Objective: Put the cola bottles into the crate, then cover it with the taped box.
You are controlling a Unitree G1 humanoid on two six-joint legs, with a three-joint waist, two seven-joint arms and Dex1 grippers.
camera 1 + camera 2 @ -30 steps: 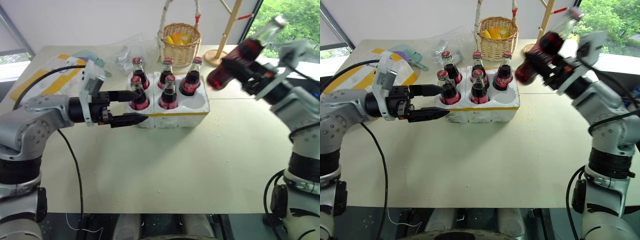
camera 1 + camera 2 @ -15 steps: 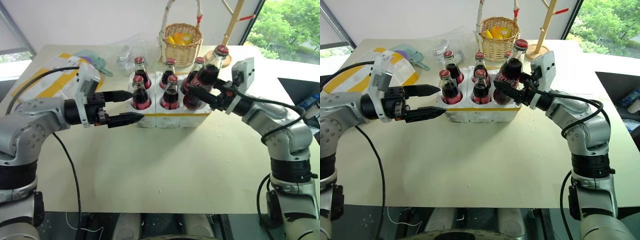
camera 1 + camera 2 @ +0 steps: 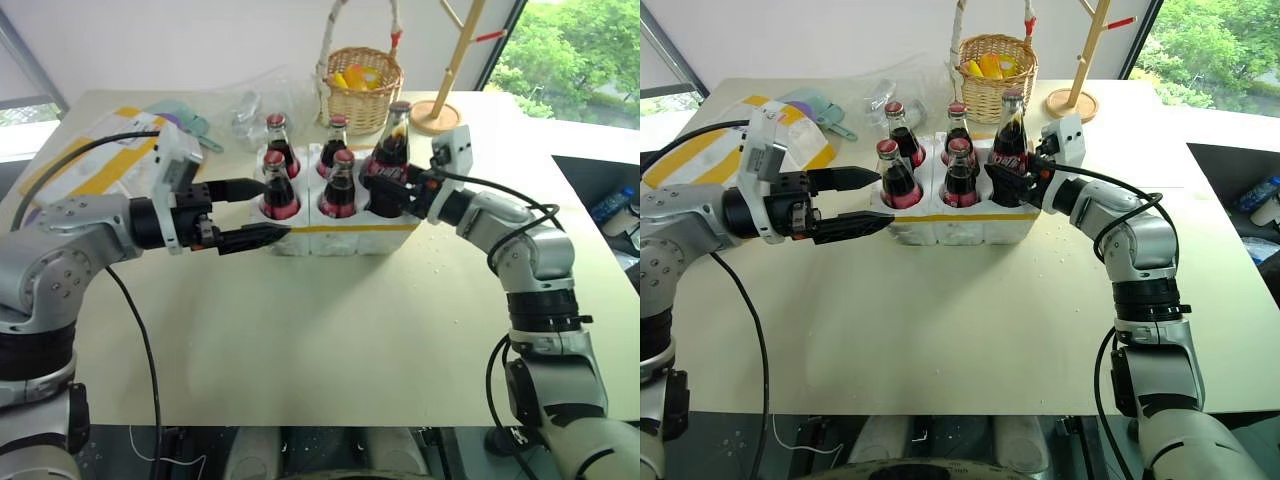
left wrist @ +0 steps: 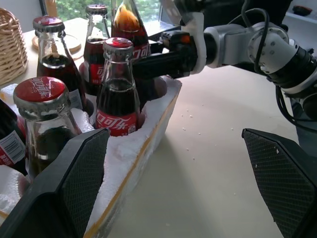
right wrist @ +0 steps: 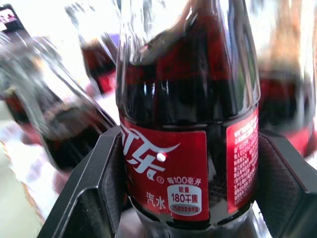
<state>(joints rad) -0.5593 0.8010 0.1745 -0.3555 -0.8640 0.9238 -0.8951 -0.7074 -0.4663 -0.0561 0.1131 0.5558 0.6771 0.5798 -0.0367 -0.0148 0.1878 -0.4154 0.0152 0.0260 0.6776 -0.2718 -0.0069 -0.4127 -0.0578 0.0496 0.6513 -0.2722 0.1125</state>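
A: Where is the right tool [image 3: 405, 190]?
B: Clamped on a small glass cola bottle with a red label [image 3: 391, 168], its two black fingers [image 5: 94, 191] pressed to either side of the label. The bottle stands upright at the low white styrofoam crate with a yellow tape strip [image 3: 345, 232], over the near well at the crate's 3 o'clock end.

A: And the left tool [image 3: 262, 212]?
B: Its fingers stand well apart and hold nothing. It lies level at the crate's 9 o'clock end, one finger beside the near-corner bottle [image 3: 277, 187].

A: The other bottles?
B: Five more stand in the wells, red caps up.

A: Beyond the crate?
B: At 12 o'clock on the pale desk [image 3: 330, 320] sits a wicker basket of yellow fruit [image 3: 363, 88]. At 10 o'clock lies the white styrofoam box banded with yellow tape [image 3: 85, 155].
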